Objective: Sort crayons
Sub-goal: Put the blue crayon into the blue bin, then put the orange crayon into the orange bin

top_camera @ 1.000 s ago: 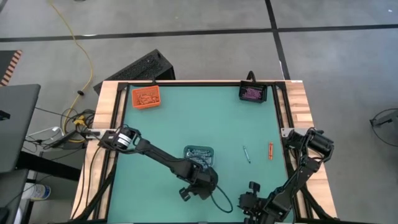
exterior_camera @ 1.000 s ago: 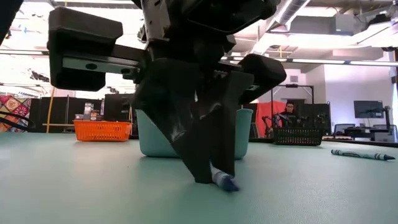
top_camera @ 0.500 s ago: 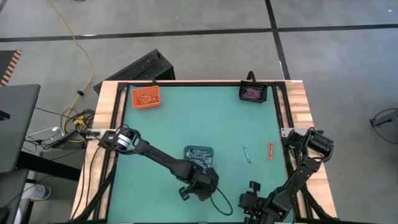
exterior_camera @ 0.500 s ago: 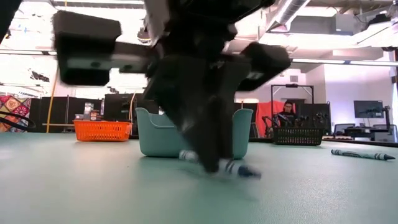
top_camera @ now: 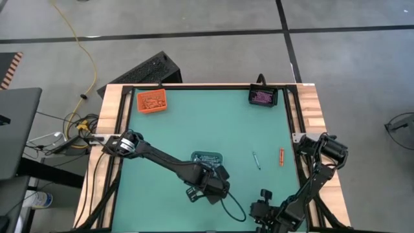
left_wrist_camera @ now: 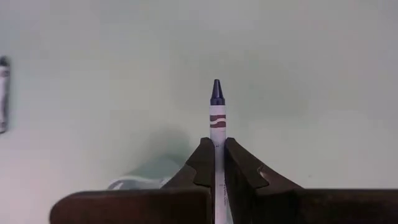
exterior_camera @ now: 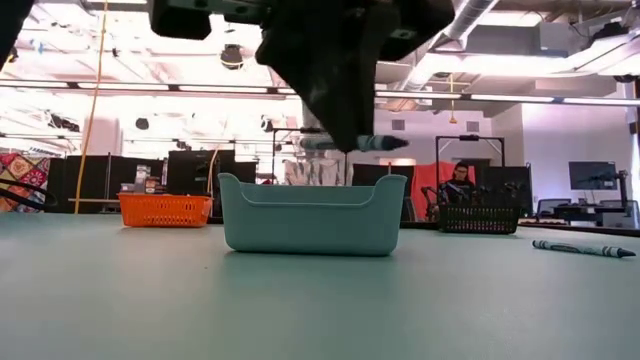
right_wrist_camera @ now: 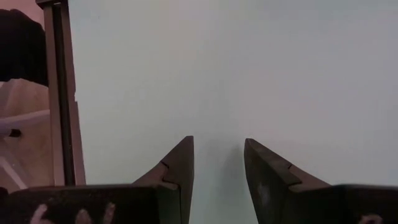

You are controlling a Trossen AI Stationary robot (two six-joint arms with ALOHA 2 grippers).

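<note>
My left gripper (exterior_camera: 345,138) is shut on a crayon (exterior_camera: 372,143) with a dark blue tip and a pale wrapper, held in the air just above the teal tray (exterior_camera: 314,215) and on its near side. In the high view this gripper (top_camera: 216,176) stands near the tray (top_camera: 207,157). A grey-blue crayon (top_camera: 257,160) and an orange crayon (top_camera: 281,156) lie flat on the mat to the right. My right gripper (right_wrist_camera: 217,155) is open over bare mat near the table's front edge (top_camera: 262,196). My left gripper pinches the crayon's wrapped shaft (left_wrist_camera: 217,138) between its two fingers, about the middle of its length. The fingers (left_wrist_camera: 237,165) come from above, slanting down, and lie across the crayon. The crayon hangs level, clear of the table, its tip (left_wrist_camera: 216,92) sticking out past the fingers.
An orange tray (top_camera: 152,101) holding crayons stands at the far left, a black tray (top_camera: 262,96) with purple-pink ones at the far right. Another crayon (left_wrist_camera: 3,93) lies on the mat at the left wrist view's edge. Bare green mat lies between the trays.
My left gripper has risen from the mat with the blue-tipped crayon between its fingers. The crayon lay on the table in front of the teal tray a second ago and now hangs level above the height of the tray's rim.
</note>
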